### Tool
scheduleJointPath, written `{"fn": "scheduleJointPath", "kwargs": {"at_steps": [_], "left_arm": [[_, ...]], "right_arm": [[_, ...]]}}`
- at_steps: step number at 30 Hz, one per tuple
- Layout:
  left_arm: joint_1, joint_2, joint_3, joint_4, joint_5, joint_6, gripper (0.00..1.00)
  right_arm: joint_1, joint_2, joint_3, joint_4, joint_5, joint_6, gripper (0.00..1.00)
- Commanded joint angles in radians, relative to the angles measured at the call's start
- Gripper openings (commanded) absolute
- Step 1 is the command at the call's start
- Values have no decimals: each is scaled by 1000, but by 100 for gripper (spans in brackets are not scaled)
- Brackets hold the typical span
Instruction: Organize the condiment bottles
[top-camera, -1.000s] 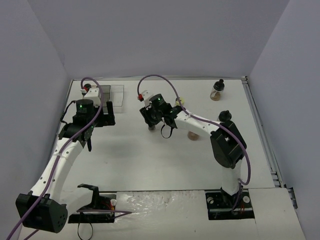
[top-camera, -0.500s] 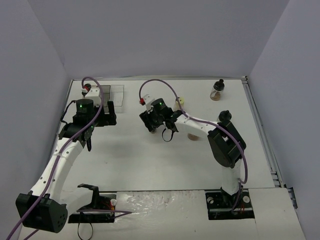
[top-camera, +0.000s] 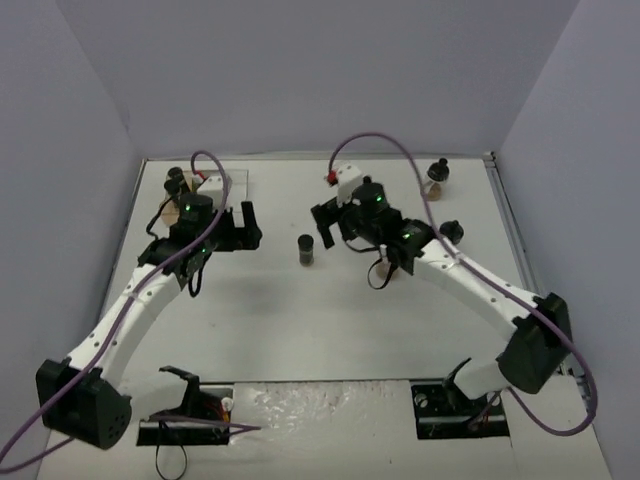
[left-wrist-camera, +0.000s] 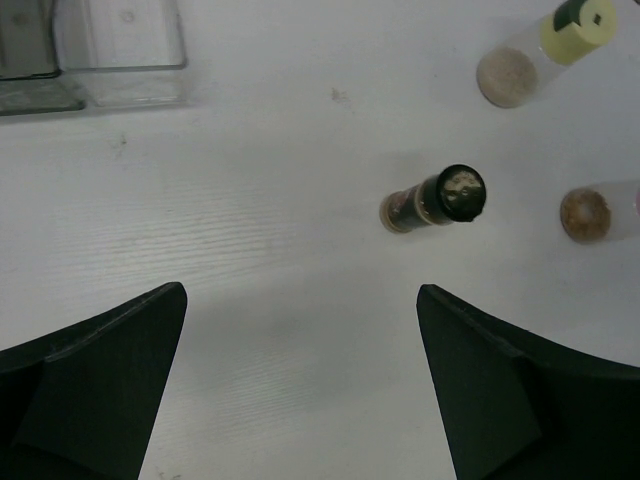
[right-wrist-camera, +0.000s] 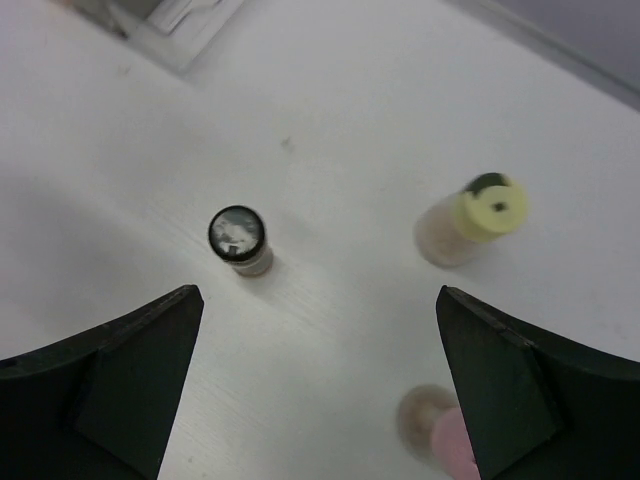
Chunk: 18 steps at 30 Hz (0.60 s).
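A narrow dark black-capped bottle (top-camera: 306, 250) stands upright and free on the white table between my two grippers; it also shows in the left wrist view (left-wrist-camera: 440, 197) and the right wrist view (right-wrist-camera: 238, 238). My right gripper (top-camera: 322, 228) hovers open just right of it (right-wrist-camera: 318, 300), holding nothing. My left gripper (top-camera: 250, 228) is open and empty to its left (left-wrist-camera: 300, 300). A yellow-capped bottle (right-wrist-camera: 470, 220) and a pink-capped bottle (right-wrist-camera: 440, 430) stand close by. Two knob-capped bottles (top-camera: 436, 173) (top-camera: 451, 232) stand at the right.
The compartment tray (top-camera: 230, 185) sits at the back left, its clear section visible to the left wrist camera (left-wrist-camera: 120, 50). Two dark-capped bottles stand in it. The right arm's link arches over the pink-capped bottle (top-camera: 383, 268). Walls enclose the table on three sides.
My right gripper has opened and let go of the dark bottle, then drawn back to the right; the bottle stays standing. The left gripper has swung right toward the middle.
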Motion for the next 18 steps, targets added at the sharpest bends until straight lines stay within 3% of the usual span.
{"fn": "scheduleJointPath", "kwargs": {"at_steps": [1, 7, 18], "left_arm": [[-138, 102, 119, 109, -108, -75, 97], [-262, 290, 209, 153, -221, -110, 97], [-385, 578, 370, 28, -342, -160, 95]], "right_arm": [[-88, -287, -65, -87, 180, 74, 100], [-127, -500, -156, -111, 264, 125, 100], [-133, -571, -230, -141, 258, 149, 100]]}}
